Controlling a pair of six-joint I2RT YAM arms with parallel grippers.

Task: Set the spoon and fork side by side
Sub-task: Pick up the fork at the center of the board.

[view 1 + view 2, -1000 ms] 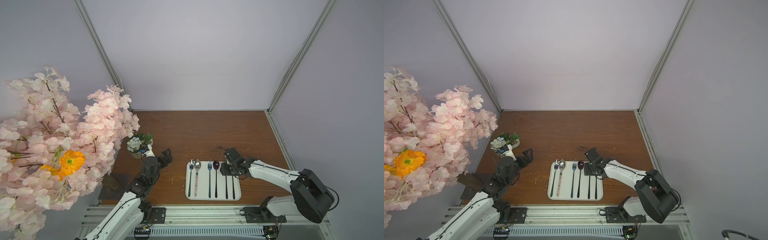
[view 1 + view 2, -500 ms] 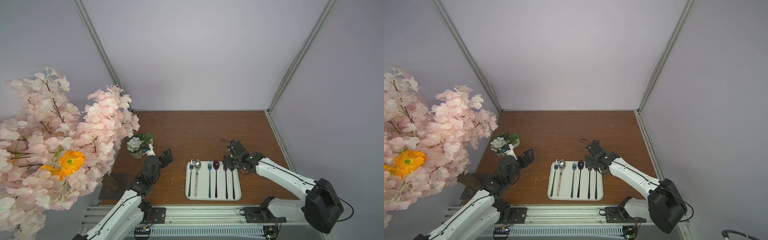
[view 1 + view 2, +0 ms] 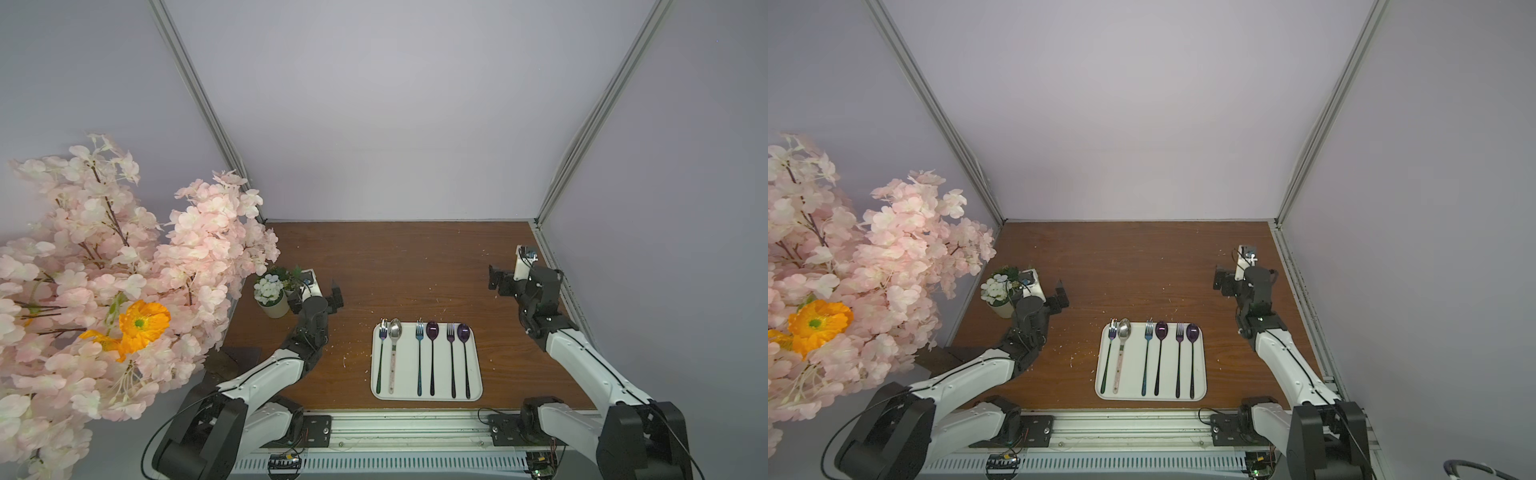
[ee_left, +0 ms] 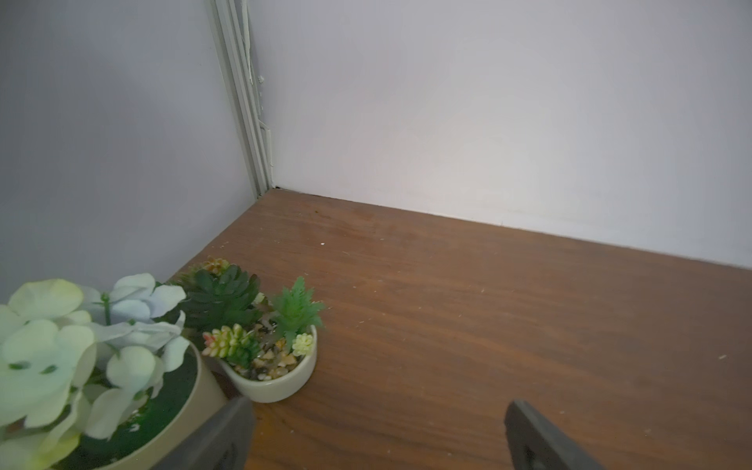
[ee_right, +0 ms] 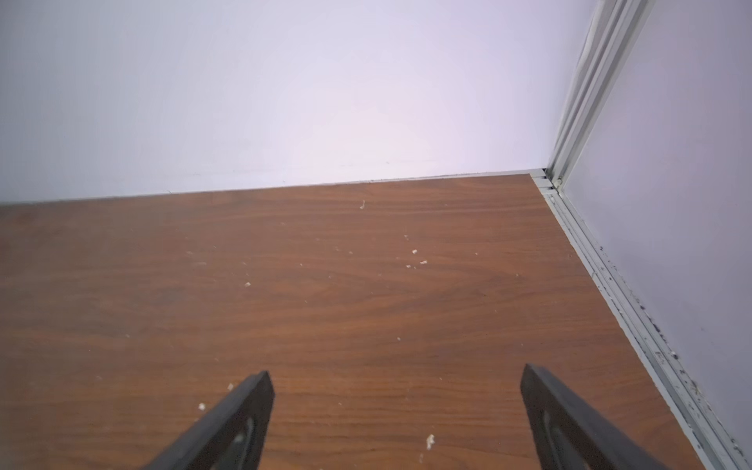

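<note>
A white tray (image 3: 473, 395) near the table's front edge holds three fork-and-spoon pairs in parallel, heads pointing away from me. From the left these are a dark-handled fork (image 3: 381, 332) beside a silver spoon (image 3: 395, 329), a blue fork (image 3: 419, 329) beside a purple spoon (image 3: 432, 330), and a purple fork (image 3: 451, 332) beside a purple spoon (image 3: 463, 332). My left gripper (image 3: 314, 294) hovers open and empty left of the tray, by the plant pots. My right gripper (image 3: 524, 277) hovers open and empty near the right wall; its wrist view shows only bare wood between the fingers (image 5: 256, 390).
Two small plant pots (image 3: 274, 305) (image 4: 285, 378) stand at the table's left edge, close to my left gripper (image 4: 378, 407). A large pink blossom branch (image 3: 124, 291) overhangs the left side. Walls close the table behind and at both sides. Crumbs dot the wood.
My right gripper left the tray's right-hand pair, drew back to the right side of the table and opened wide. The left arm has moved too.
</note>
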